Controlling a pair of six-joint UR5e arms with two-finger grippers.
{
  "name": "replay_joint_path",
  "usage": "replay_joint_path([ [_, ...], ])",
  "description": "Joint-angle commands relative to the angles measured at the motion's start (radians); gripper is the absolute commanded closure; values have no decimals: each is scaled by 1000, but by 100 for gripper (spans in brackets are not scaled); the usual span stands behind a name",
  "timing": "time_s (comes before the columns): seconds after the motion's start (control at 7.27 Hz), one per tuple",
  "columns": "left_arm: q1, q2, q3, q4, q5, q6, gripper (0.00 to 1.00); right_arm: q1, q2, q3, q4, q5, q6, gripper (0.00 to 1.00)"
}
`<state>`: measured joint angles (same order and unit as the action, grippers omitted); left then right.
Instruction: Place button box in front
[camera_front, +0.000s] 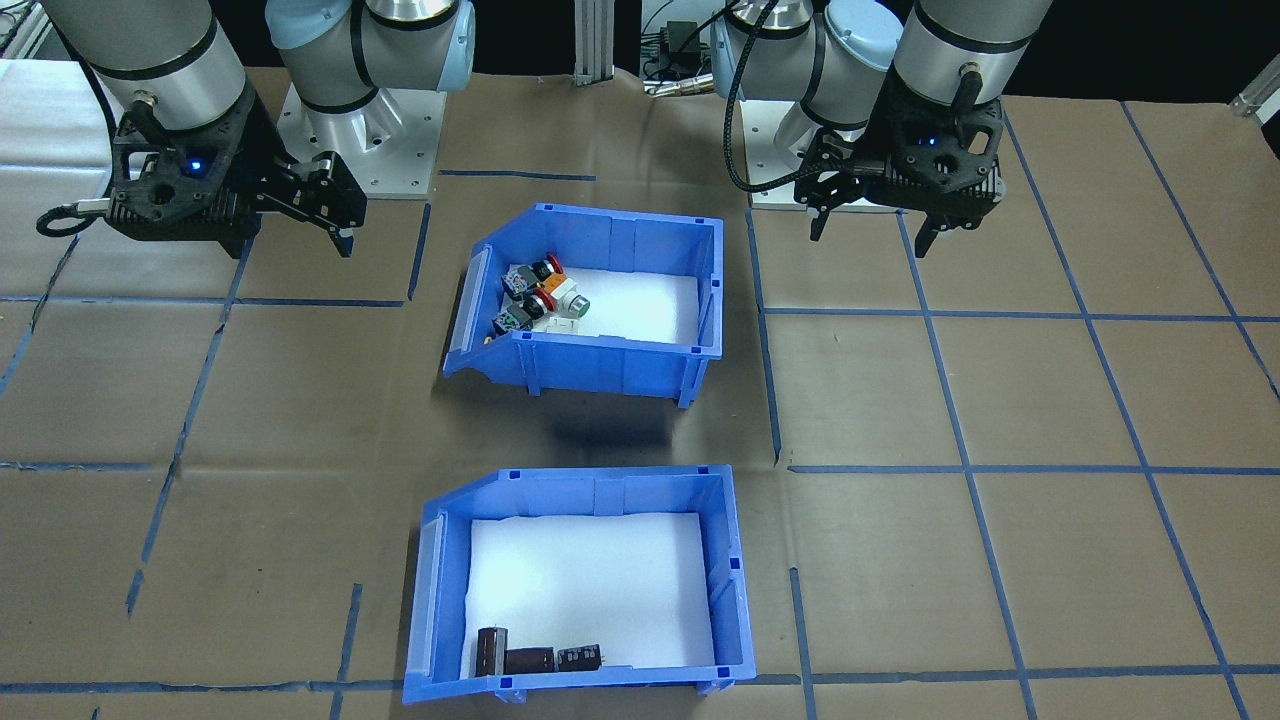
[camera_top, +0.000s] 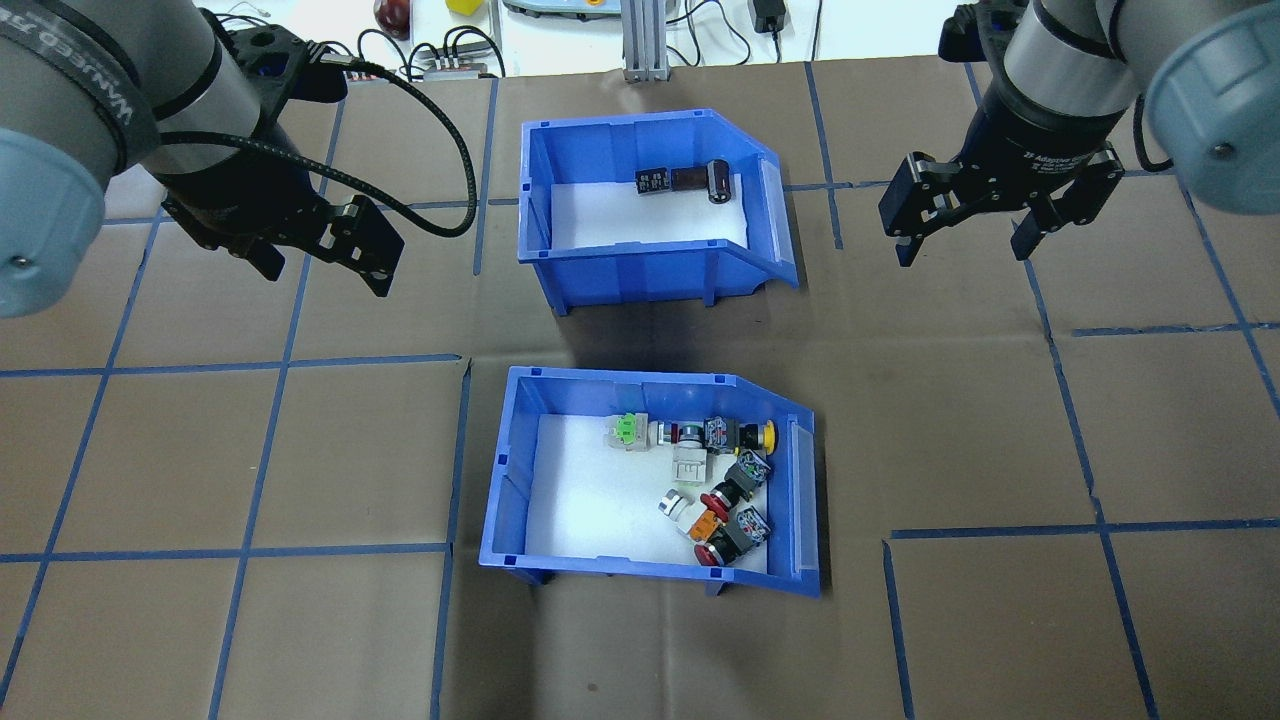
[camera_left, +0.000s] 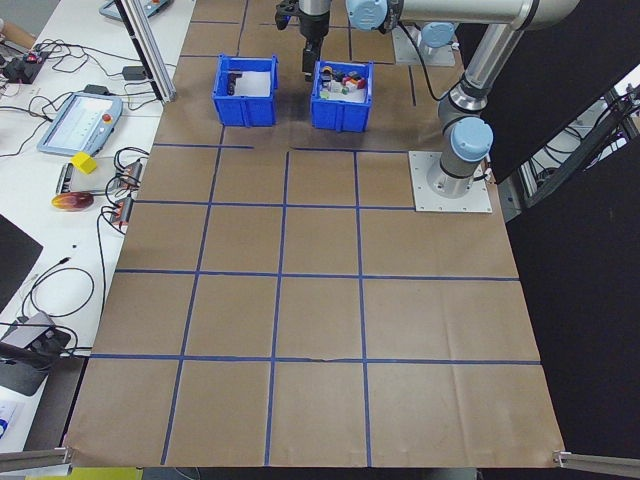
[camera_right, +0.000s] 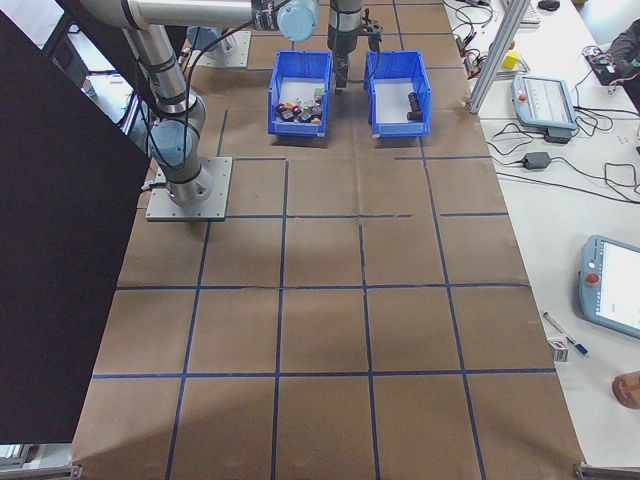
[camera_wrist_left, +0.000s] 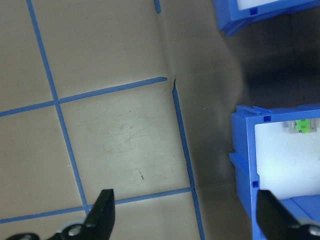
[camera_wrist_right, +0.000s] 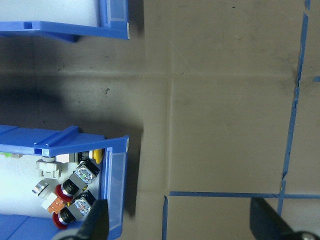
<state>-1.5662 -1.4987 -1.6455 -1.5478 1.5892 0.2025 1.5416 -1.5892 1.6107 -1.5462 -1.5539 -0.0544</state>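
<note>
Button box (camera_top: 655, 480) sits on the table in the row nearer the robot base, directly behind the second bin (camera_top: 650, 205), which holds a few dark cylinders; the two bins are in line along the table's depth, apart, a strip of brown paper between them; neither arm touches either bin.

Key relation, overhead view as clock face: from the left gripper (camera_top: 320, 245) the button box lies at about 4 o'clock; from the right gripper (camera_top: 965, 225) at about 8 o'clock; both hang above the table beside the button box's row, so the box is inward from each. Box's long axis runs across the table, left to right; its sloped cut-away side faces the robot's right, so the right gripper is on the open-lip side, the left on the tall closed wall; distance looks about equal, hard to call.

Left gripper: fingers spread wide, nothing held; wrist view shows the left tip over bare paper, the right over the box's wall at the frame's right edge. Right gripper: also wide open and empty; its wrist view shows the box's sloped corner and switches (camera_wrist_right: 75, 192) at lower left.

Judgement: task not begun; the box must swap to the far row, which is occupied.
</note>
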Motion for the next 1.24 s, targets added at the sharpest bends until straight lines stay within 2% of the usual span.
replay_joint_path([
  [0.0, 0, -1, -7, 0, 0, 0, 1, 0, 0, 0, -2, 0, -1, 0],
  [0.83, 0, 0, -11, 0, -6, -2, 1, 2, 11, -6, -5, 2, -2, 0],
  [1.1, 0, -2, -11, 0, -8, -5, 1, 8, 81, -47, -23, 15, -11, 0],
])
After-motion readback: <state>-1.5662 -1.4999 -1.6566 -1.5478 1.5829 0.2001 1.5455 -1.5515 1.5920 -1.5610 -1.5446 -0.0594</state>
